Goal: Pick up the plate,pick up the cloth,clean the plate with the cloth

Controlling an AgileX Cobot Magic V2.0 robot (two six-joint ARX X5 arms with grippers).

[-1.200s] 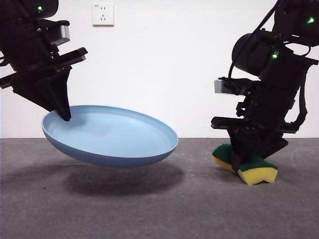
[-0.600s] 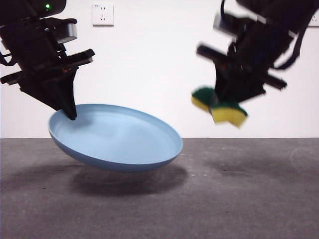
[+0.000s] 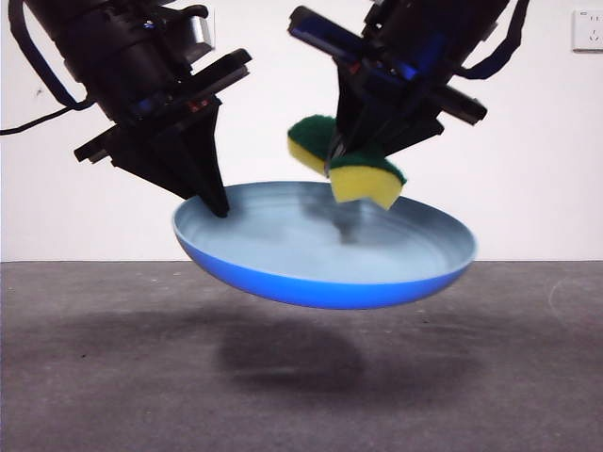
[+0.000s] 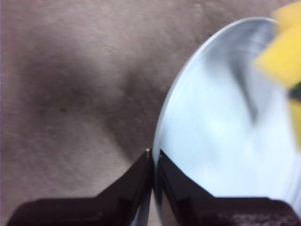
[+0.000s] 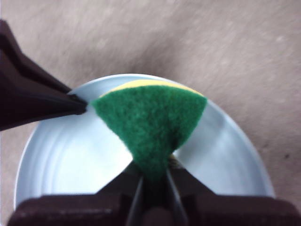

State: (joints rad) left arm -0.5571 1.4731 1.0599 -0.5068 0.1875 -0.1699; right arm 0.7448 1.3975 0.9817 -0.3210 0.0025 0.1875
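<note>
The light-blue plate (image 3: 330,254) hangs in the air above the table, tilted. My left gripper (image 3: 215,200) is shut on its left rim; the left wrist view shows the jaws pinching the rim (image 4: 154,155) of the plate (image 4: 221,141). My right gripper (image 3: 344,155) is shut on the cloth (image 3: 349,168), a yellow sponge with a green top, and holds it just above the plate's inside. In the right wrist view the cloth (image 5: 150,122) sits squeezed between the jaws over the plate (image 5: 70,160). The cloth's yellow edge (image 4: 284,56) shows blurred in the left wrist view.
The grey table (image 3: 113,377) lies below, with the plate's shadow on it. A white wall with sockets (image 3: 587,28) stands behind.
My right gripper has lifted the cloth off the table and carried it left over the plate. My left gripper has moved the plate right and a little higher.
</note>
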